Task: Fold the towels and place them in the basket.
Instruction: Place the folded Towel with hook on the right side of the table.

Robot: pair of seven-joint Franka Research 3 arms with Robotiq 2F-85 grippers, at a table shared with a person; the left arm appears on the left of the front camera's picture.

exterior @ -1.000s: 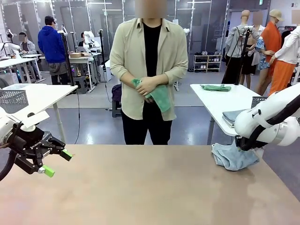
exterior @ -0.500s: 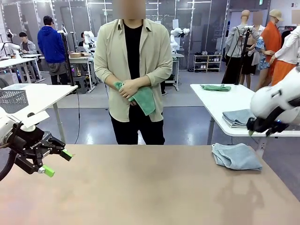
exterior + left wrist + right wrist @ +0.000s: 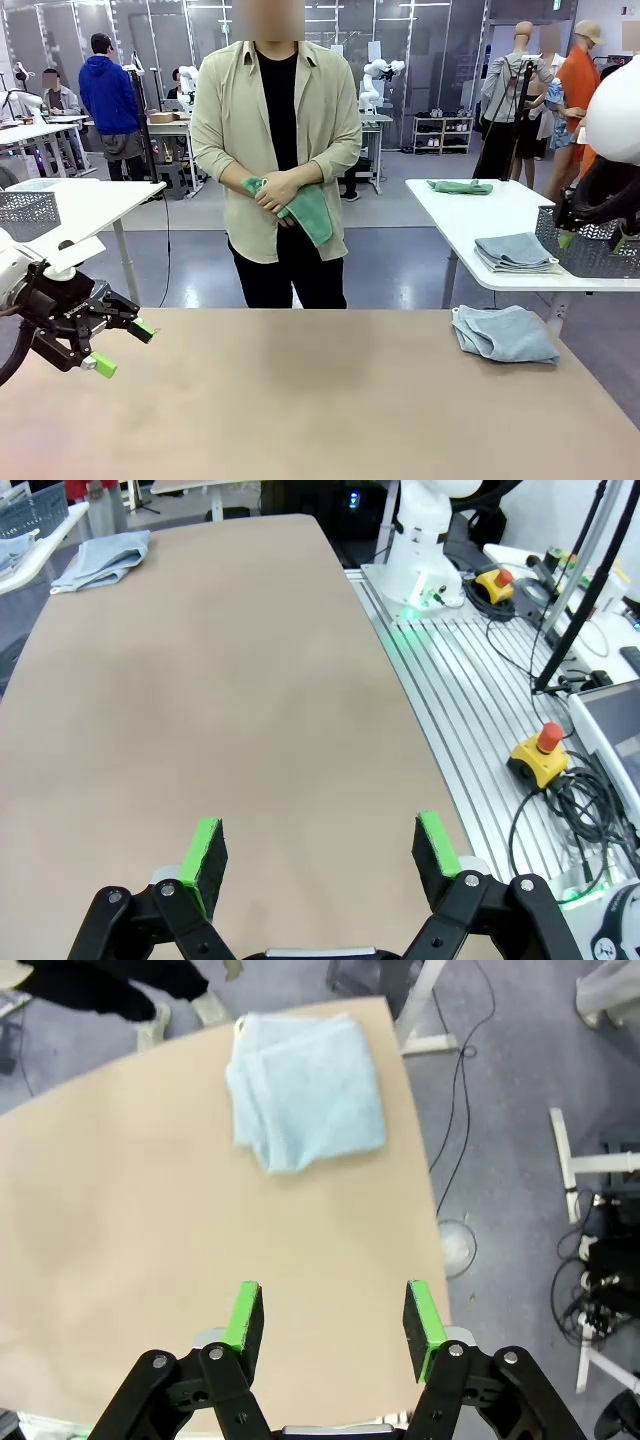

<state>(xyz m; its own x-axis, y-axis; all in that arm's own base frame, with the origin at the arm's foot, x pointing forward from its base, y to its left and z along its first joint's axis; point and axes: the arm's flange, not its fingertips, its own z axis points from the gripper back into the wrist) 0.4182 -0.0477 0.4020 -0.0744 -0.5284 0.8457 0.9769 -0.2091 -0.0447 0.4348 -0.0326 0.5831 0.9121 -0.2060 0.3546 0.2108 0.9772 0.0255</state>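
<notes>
Light blue towel (image 3: 305,1090) sits folded near the table (image 3: 150,1210) edge, about 12 o'clock from the right gripper (image 3: 333,1325) hovering well clear, jaws apart and empty, way nearer than the wide-open, empty left gripper (image 3: 122,347).

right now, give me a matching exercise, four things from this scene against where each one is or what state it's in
Things:
1 light blue towel
2 left claw
3 dark mesh basket
4 person's hands

Places or states:
a open, empty
b holding a green towel
c on the white side table
d on the brown table

Pairs: 1-d, 2-a, 3-c, 4-b
</notes>
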